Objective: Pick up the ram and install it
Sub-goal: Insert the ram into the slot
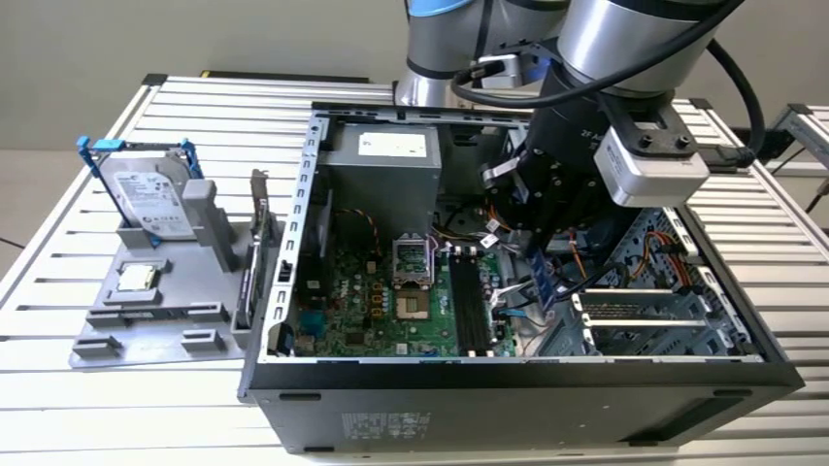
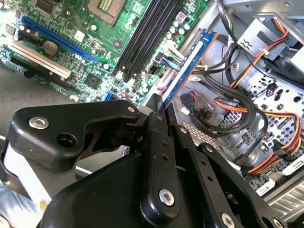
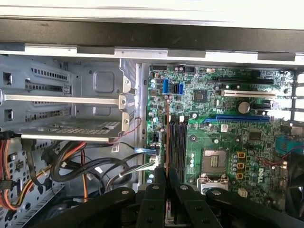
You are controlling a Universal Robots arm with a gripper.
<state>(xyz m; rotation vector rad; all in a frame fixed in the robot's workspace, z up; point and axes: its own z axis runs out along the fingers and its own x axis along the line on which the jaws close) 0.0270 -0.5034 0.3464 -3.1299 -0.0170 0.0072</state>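
The gripper [image 2: 157, 105] pinches the ram [image 2: 187, 64], which runs lengthwise out from the jaws, just beside the memory slots [image 2: 142, 38].

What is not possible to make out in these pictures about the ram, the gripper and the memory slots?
- Second wrist view: the gripper covers the near end of the ram.
- Exterior view: the arm's black wrist hides the grip on the ram.
- First wrist view: the ram is edge-on, so its chips are hidden. Whether it touches the memory slots cannot be told.
- Both wrist views: the slot latches are too small to judge.
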